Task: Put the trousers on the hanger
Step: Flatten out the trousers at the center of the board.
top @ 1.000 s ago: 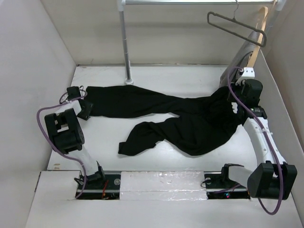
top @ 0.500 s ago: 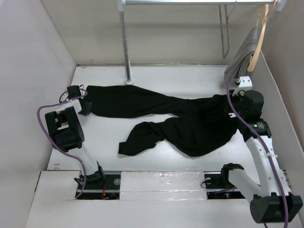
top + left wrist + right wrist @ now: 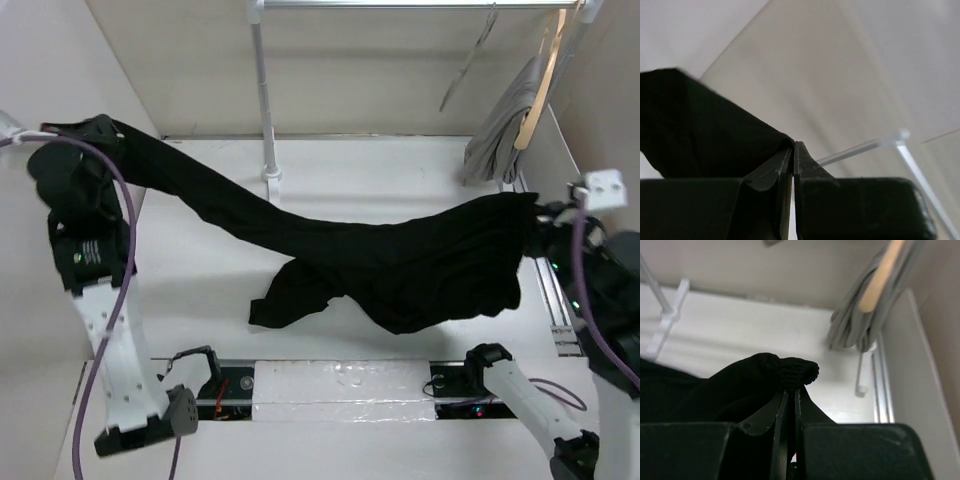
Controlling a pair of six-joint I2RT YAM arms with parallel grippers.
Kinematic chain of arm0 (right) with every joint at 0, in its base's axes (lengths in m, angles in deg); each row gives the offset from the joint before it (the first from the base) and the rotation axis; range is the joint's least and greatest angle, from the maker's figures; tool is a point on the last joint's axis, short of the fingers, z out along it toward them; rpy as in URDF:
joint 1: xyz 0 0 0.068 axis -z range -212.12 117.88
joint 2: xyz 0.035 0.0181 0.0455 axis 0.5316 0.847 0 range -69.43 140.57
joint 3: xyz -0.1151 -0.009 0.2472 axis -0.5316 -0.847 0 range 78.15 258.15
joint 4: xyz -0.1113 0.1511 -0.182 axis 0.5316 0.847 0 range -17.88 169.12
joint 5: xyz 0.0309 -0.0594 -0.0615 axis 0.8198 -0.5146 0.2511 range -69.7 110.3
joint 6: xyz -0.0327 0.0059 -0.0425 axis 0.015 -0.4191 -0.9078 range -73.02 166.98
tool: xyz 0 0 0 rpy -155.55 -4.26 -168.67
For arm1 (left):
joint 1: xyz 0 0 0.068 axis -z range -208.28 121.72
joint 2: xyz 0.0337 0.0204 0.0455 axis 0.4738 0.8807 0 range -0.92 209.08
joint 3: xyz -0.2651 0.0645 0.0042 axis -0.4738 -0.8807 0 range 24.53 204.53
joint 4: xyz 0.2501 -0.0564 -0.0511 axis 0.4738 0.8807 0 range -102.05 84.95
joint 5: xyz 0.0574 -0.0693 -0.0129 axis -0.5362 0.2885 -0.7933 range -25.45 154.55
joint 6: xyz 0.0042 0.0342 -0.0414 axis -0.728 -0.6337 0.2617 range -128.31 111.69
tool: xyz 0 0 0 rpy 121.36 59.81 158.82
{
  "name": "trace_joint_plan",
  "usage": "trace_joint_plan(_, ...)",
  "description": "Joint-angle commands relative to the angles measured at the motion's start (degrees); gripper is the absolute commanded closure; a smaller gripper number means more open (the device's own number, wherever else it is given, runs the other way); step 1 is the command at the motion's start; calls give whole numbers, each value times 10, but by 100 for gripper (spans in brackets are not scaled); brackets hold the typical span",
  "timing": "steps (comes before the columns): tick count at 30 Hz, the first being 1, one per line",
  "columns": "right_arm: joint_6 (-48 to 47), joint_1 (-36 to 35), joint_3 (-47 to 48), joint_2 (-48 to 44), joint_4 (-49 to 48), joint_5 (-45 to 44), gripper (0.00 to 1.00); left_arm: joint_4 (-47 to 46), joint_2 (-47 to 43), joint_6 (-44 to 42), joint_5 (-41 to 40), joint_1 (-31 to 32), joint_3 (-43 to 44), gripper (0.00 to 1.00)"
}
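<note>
The black trousers (image 3: 400, 265) hang stretched above the table between my two grippers. My left gripper (image 3: 108, 128) is raised at the far left and shut on the end of one leg (image 3: 700, 130), its fingertips pressed together (image 3: 793, 145). My right gripper (image 3: 541, 213) is lifted at the right and shut on the ribbed waistband (image 3: 795, 371), which bunches over its tips (image 3: 791, 390). The other leg (image 3: 290, 290) trails crumpled on the table. The thin wire hanger (image 3: 468, 62) dangles tilted from the rail at the back right, apart from both grippers.
A pale wooden hanger with a grey garment (image 3: 512, 115) hangs at the far right of the rail (image 3: 400, 5), also in the right wrist view (image 3: 872, 295). The rail's post (image 3: 265, 100) stands at the back centre. White walls close in left and right.
The left gripper shut on the leg end and rose up and to the left. The right arm lifted the waistband rightward. The trousers now hang in the air, and the wire hanger has swung.
</note>
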Motion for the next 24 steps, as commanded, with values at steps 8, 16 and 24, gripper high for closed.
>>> trace_joint_plan(8, -39, -95, 59, -56, 63, -281, 88, 95, -22, -63, -172, 21, -18, 100)
trace_joint_plan(16, -77, -102, -170, 8, -237, -348, 89, 86, 160, -130, -86, -43, -62, 100)
trace_joint_plan(24, -52, 55, -215, 272, -471, -169, 89, 45, 356, -121, -29, -43, 32, 98)
